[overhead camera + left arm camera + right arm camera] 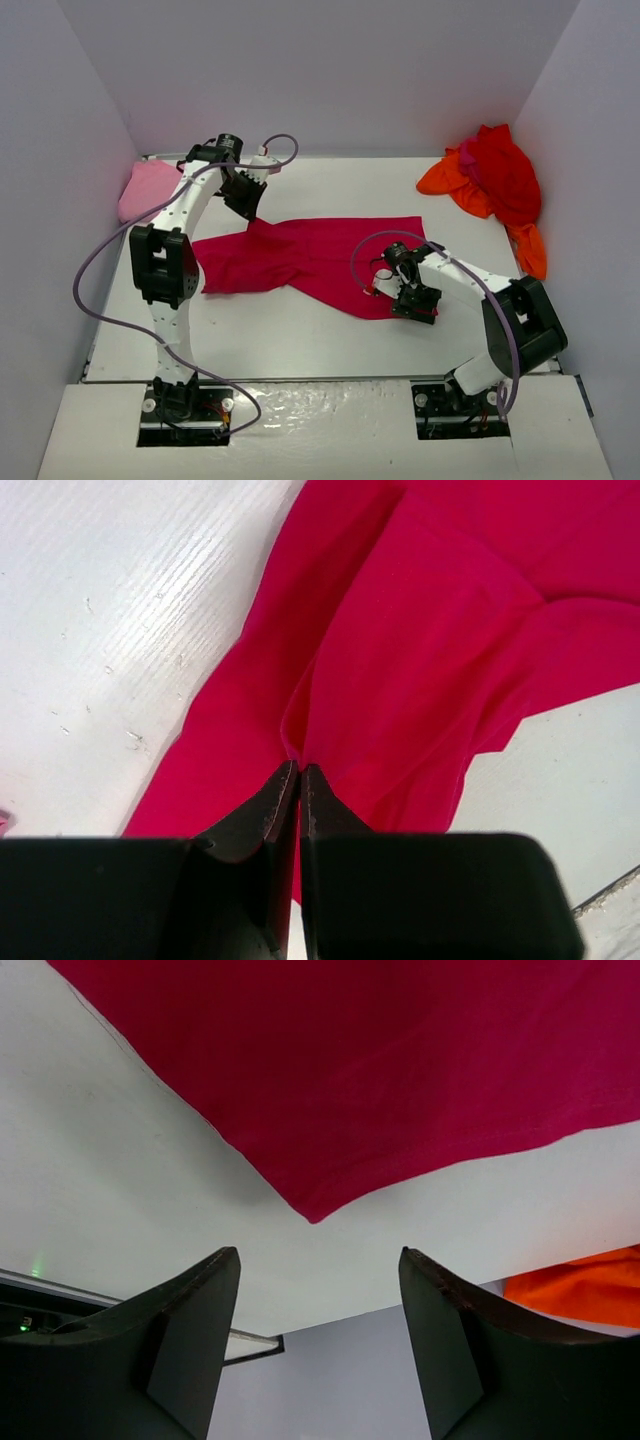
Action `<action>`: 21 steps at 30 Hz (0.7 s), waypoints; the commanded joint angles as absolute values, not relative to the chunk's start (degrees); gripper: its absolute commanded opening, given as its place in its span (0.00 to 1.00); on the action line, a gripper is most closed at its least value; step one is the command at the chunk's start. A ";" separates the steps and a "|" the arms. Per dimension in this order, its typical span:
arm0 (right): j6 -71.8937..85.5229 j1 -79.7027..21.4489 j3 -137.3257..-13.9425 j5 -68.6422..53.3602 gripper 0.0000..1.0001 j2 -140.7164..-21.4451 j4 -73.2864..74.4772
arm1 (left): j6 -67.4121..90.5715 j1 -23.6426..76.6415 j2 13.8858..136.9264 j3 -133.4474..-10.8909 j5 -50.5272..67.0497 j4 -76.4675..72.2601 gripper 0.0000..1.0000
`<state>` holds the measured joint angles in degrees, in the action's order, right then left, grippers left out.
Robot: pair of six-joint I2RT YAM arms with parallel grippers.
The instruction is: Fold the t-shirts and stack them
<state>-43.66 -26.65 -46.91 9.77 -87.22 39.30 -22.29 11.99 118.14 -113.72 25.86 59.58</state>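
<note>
A crimson-magenta t-shirt (320, 260) lies spread across the middle of the table. My left gripper (251, 216) is at its far left part and is shut on a pinch of the cloth. In the left wrist view the fabric (420, 660) bunches into a fold right at the closed tips of the left gripper (300, 770). My right gripper (413, 306) hovers at the shirt's near right corner. In the right wrist view the right gripper (320, 1252) stands open, and the pointed corner of the shirt (380, 1070) lies just ahead of the tips, not between them.
A light pink t-shirt (148, 188) lies bunched against the left wall. A red t-shirt (505, 170) and an orange one (445, 178) are heaped in the far right corner, the orange (580, 1285) also showing past my right finger. Grey walls enclose the white table (330, 335).
</note>
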 commanded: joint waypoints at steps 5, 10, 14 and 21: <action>-43.84 -26.63 -48.61 11.97 0.60 -93.41 38.29 | -23.40 11.69 109.15 -111.04 26.54 57.64 0.00; -42.02 -27.79 -48.40 12.16 0.46 -97.55 35.99 | -23.89 11.26 107.39 -108.94 26.56 57.00 0.00; -39.90 -29.62 -47.81 13.90 0.16 -100.47 34.28 | -23.91 10.98 106.96 -108.10 26.37 56.86 0.00; -39.44 -30.94 -45.54 18.31 0.00 -97.68 31.90 | -24.07 9.34 100.42 -101.23 27.14 56.07 0.00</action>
<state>-40.12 -31.11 -47.37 18.40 -100.13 37.27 -22.61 10.80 109.80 -103.12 25.87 56.69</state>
